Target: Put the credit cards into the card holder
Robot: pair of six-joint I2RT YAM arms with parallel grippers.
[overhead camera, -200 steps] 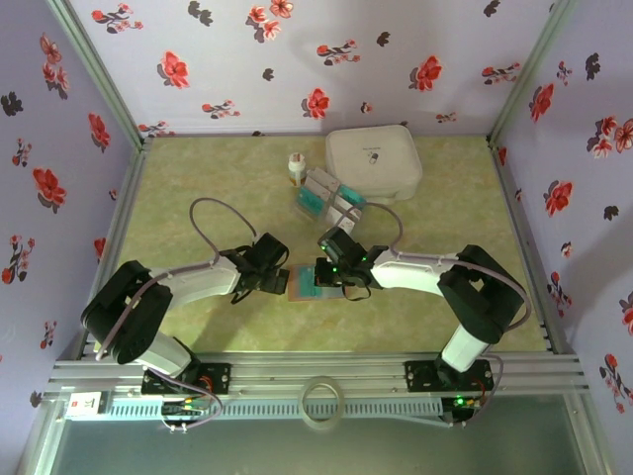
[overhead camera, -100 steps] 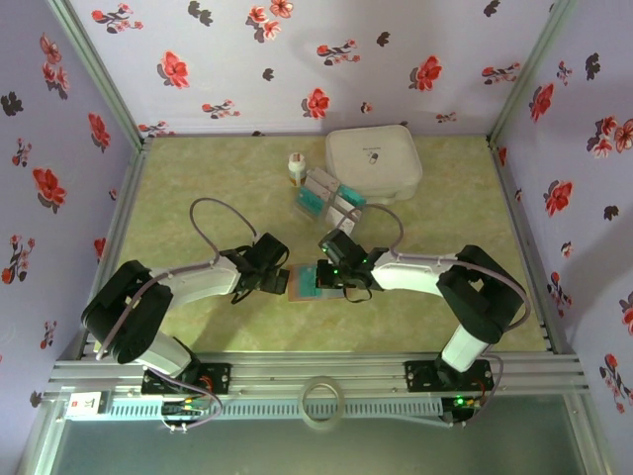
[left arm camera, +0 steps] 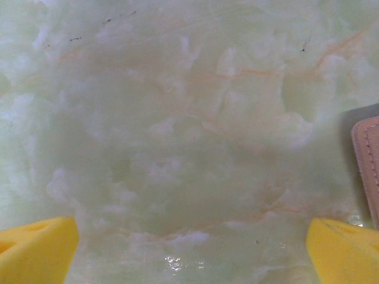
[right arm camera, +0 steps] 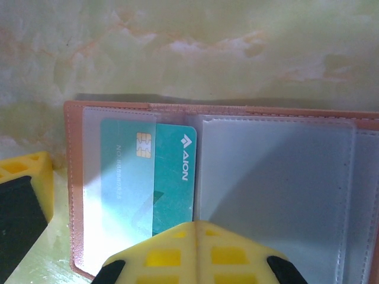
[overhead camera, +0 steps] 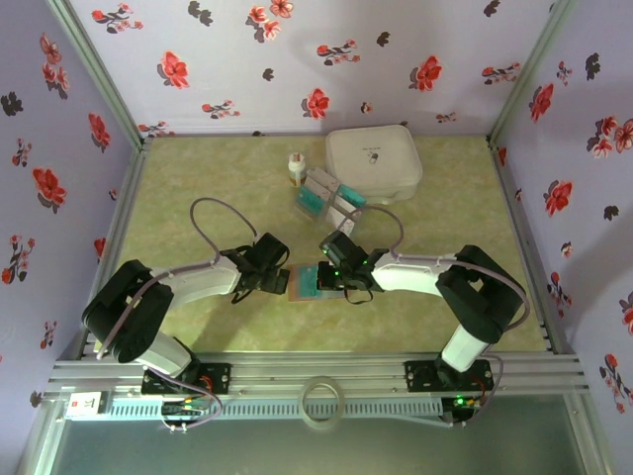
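Note:
The reddish-brown card holder lies open on the table, its clear sleeves facing up. One teal credit card sits partly inside the left sleeve. My right gripper is shut, its yellow tips pressed together over the card's near end. In the top view the holder lies between both grippers, the right gripper on it. My left gripper is open at the holder's left edge, nothing between its fingers. The other credit cards lie stacked farther back.
A large white zip case stands at the back, with a small white bottle to its left. One yellow left-gripper finger rests just beside the holder's left edge. Floral walls enclose the table on three sides.
The right gripper has edged slightly right over the holder. The left arm has stayed still.

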